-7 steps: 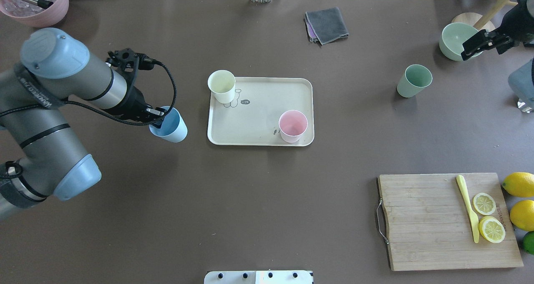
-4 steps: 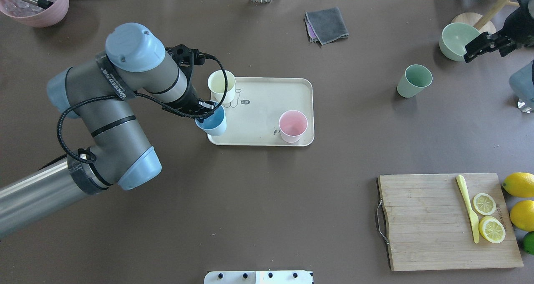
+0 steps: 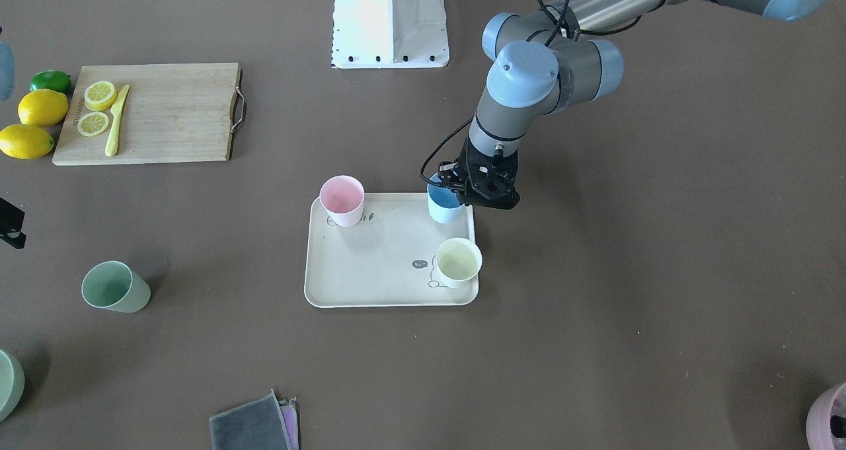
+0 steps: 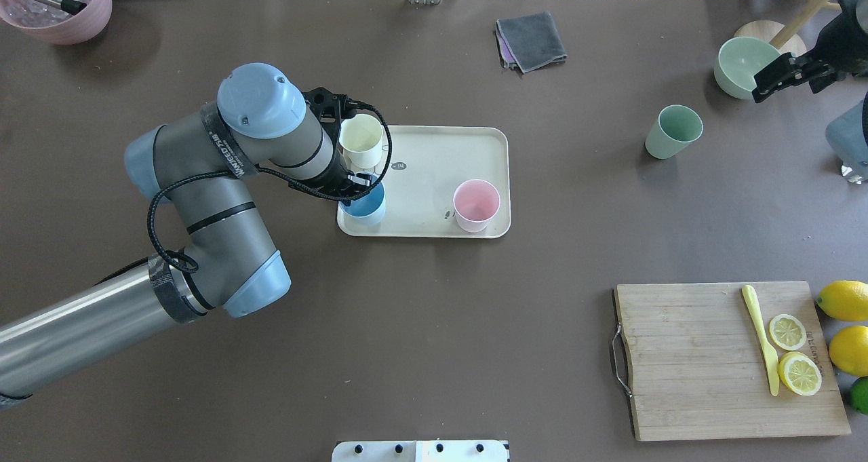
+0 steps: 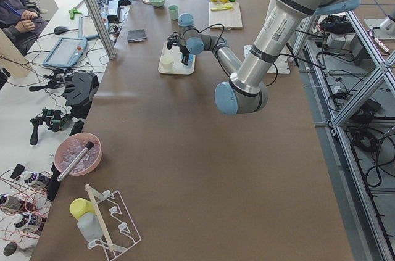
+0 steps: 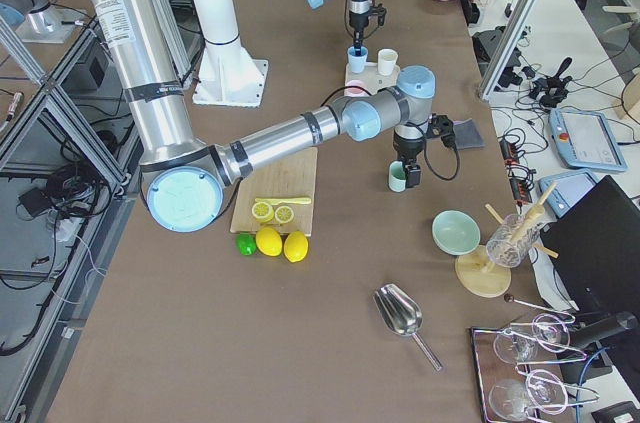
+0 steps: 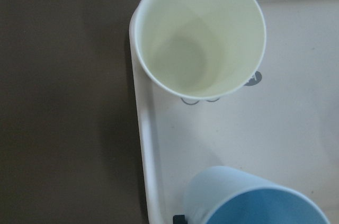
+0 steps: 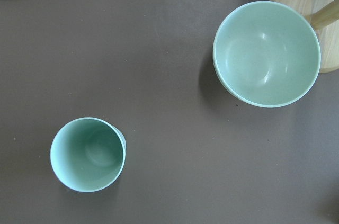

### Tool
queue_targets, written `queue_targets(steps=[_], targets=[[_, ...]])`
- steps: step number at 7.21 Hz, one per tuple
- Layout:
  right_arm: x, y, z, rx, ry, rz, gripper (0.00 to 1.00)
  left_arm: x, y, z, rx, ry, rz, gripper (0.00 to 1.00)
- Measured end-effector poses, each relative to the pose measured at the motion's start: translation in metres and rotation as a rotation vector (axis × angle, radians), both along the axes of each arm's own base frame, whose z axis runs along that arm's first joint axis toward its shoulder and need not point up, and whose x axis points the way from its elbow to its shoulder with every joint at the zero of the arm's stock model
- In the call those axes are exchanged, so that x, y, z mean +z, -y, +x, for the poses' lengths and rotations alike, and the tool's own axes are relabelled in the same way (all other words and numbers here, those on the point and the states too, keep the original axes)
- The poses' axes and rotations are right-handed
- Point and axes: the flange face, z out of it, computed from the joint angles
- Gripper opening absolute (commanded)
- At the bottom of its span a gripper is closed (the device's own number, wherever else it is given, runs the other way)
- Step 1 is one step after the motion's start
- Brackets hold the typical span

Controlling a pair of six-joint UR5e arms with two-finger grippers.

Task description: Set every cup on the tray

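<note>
The beige tray (image 4: 434, 150) lies mid-table. The cream-yellow cup (image 4: 361, 140) stands on its far left corner and the pink cup (image 4: 476, 204) on its near right corner. My left gripper (image 4: 356, 185) is shut on the light blue cup (image 4: 366, 205) and holds it by the rim at the tray's near left corner; I cannot tell whether it touches the tray. The left wrist view shows the blue cup (image 7: 254, 200) below the cream cup (image 7: 198, 33). The sage green cup (image 4: 671, 131) stands on the table at the right. My right gripper (image 4: 773, 81) hovers beyond it, its jaws unclear.
A green bowl (image 4: 742, 65) sits under the right gripper, beside a wooden stand. A wooden cutting board (image 4: 712, 360) with lemon slices and a yellow knife lies near right, with lemons beside it. A grey cloth (image 4: 531, 40) lies at the back, a pink bowl (image 4: 61, 4) far left.
My left arm has swung right, carrying the blue cup from the table left of the tray to the tray's near left corner. The right gripper has barely shifted.
</note>
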Motion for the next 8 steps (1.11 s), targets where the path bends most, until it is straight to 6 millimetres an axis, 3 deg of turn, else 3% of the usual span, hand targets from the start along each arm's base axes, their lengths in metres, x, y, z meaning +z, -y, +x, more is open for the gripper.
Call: queue_targets(steps=[1,3,4,6,7,8], targets=[[0.0,0.0,-0.001,0.0,0.0,-0.001,1.0,-0.001,-0.001,0.0,0.001,-0.005,0.007,0.97],[-0.004,0.001,-0.004,0.0,0.003,0.0,1.0,-0.01,0.004,-0.012,-0.008,-0.024,0.026,0.98],[-0.008,0.001,-0.013,-0.003,0.005,-0.001,1.0,-0.016,0.021,-0.04,-0.016,-0.04,0.034,0.98],[-0.006,0.004,-0.037,-0.017,0.008,-0.008,0.93,-0.014,0.062,-0.129,0.008,-0.025,0.066,0.98],[0.006,0.006,-0.055,-0.008,0.024,-0.003,0.88,-0.003,0.075,-0.17,0.027,0.006,0.099,0.98],[0.028,0.01,-0.079,0.018,0.038,0.007,0.84,0.008,0.081,-0.196,0.04,0.03,0.125,0.98]])
